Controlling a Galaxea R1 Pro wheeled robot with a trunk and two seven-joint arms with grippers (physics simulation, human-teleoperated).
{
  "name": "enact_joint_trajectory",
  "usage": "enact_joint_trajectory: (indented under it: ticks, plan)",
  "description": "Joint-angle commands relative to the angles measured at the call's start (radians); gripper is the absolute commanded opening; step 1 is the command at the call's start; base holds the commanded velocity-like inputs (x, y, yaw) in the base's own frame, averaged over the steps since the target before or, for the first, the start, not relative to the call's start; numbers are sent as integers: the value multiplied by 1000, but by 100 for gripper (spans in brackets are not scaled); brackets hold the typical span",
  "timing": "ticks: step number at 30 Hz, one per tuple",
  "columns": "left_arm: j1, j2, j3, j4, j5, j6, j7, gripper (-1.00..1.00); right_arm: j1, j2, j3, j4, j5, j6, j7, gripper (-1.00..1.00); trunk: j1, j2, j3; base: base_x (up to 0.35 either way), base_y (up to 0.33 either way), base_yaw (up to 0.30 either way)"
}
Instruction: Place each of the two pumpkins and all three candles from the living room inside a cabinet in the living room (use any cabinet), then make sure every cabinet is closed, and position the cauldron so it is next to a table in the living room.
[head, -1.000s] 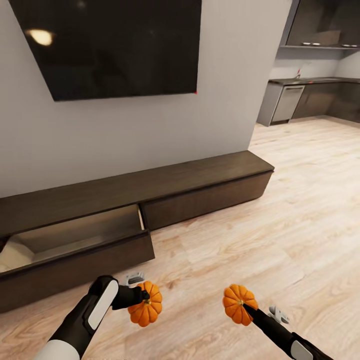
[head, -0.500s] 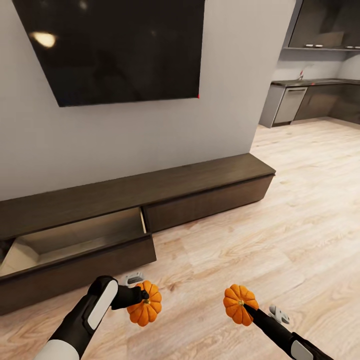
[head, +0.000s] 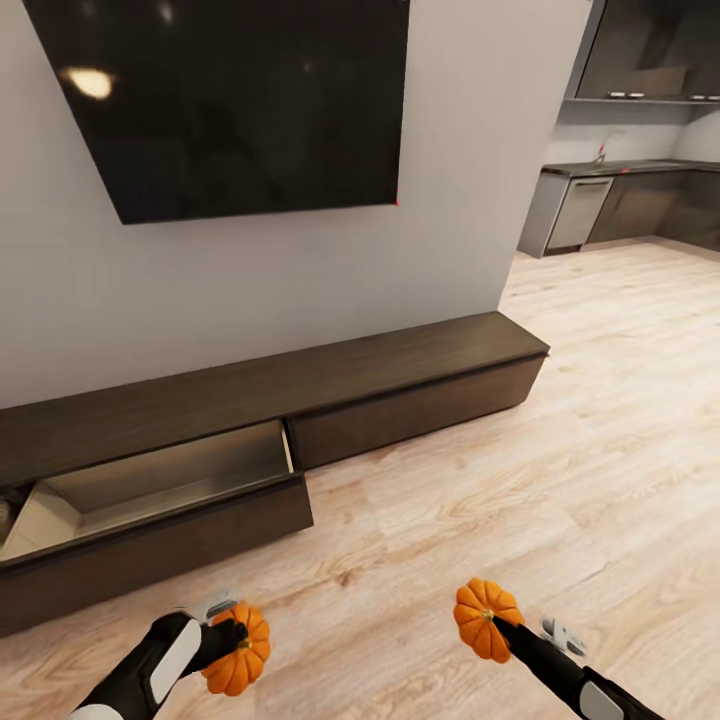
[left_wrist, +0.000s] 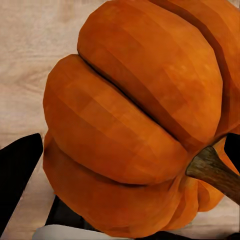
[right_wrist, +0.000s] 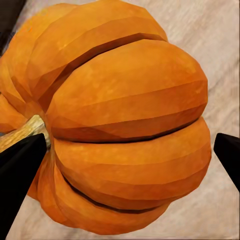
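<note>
left gripper (head: 232, 645) clamped on pumpkin (head: 238, 662), lower left | right gripper (head: 492, 622) clamped on second pumpkin (head: 487, 620), lower right | open cabinet drawer (head: 150, 480) mid-left | advice: carry both over the drawer, lower before releasing

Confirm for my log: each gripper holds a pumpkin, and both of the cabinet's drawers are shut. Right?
Not quite. The left gripper holds a pumpkin and the right gripper holds the other pumpkin, but the head view shows the cabinet's left drawer pulled open. Only the right drawer is shut.
</note>
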Motion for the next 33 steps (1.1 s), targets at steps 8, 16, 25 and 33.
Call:
enact_joint_trajectory:
  ticks: [8,16,25,33]
  plan:
    - [-1,26,-11,61,9,-66,7,-100,-1,-1,15,-4,1,0,-154,-100,-31,56,25,0,0,0]
    - [0,51,-11,84,13,-73,-24,-100,-1,-2,22,-5,8,-3,-155,-100,-62,112,50,0,0,0]
    - [0,54,-11,117,10,-121,-52,-100,-1,1,100,-5,7,-3,-160,-100,-85,154,68,0,0,17]
    - [0,55,-11,118,10,-123,-54,-100,-1,1,103,-5,7,-2,-159,-100,-85,154,68,0,0,245]
